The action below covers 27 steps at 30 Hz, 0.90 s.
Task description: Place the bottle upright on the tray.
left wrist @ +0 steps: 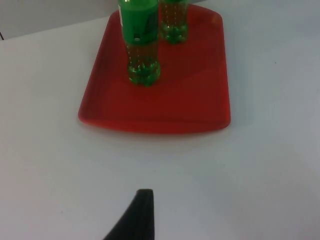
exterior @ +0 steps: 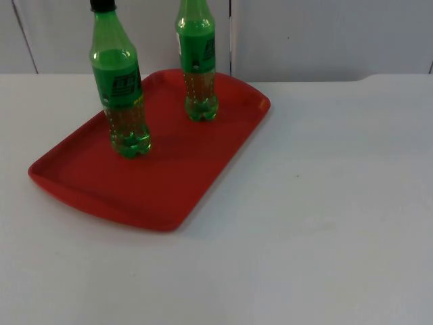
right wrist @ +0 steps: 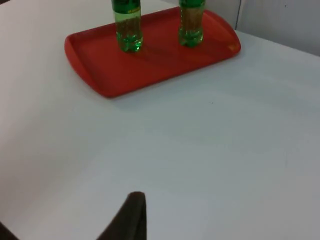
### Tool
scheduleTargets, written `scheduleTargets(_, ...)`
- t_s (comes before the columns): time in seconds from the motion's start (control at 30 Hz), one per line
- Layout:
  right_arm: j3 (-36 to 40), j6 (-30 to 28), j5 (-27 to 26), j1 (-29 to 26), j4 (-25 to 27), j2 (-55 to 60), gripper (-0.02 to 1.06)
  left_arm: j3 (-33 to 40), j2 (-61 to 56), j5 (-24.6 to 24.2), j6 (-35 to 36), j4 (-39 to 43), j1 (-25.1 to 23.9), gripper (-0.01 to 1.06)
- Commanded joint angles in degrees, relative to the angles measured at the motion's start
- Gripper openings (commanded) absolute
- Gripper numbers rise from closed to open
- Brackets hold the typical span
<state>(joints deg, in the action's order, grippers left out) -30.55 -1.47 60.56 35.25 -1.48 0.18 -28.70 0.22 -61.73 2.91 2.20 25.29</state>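
Since both green bottles stand upright on the red tray (exterior: 183, 183), the task looks done, with nothing visibly left but keeping the arms clear. The nearer bottle (exterior: 122, 101) stands by the tray's left edge, the farther bottle (exterior: 197, 64) toward its back edge; they are apart. Each holds a little clear liquid at the bottom. The left gripper (left wrist: 137, 220) and right gripper (right wrist: 130, 217) wait over the bare table (exterior: 325, 223), well away from the tray; the right one's claws are apart, but whether the left one's are apart or together I cannot tell.

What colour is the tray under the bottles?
Red; the tray shows best in the top view.
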Motion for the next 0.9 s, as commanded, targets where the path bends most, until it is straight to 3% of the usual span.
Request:
scheduleTargets(0.0,0.64,-0.49,0.87,0.11,0.02,-0.18,1.05,0.29,-0.22,0.17,-0.11,-0.24,0.36,1.05)
scheduleTargets(0.87,1.02,-0.28,1.26,0.11,0.35,-0.18,1.05,0.29,-0.22,0.17,-0.11,-0.24,0.36,1.05)
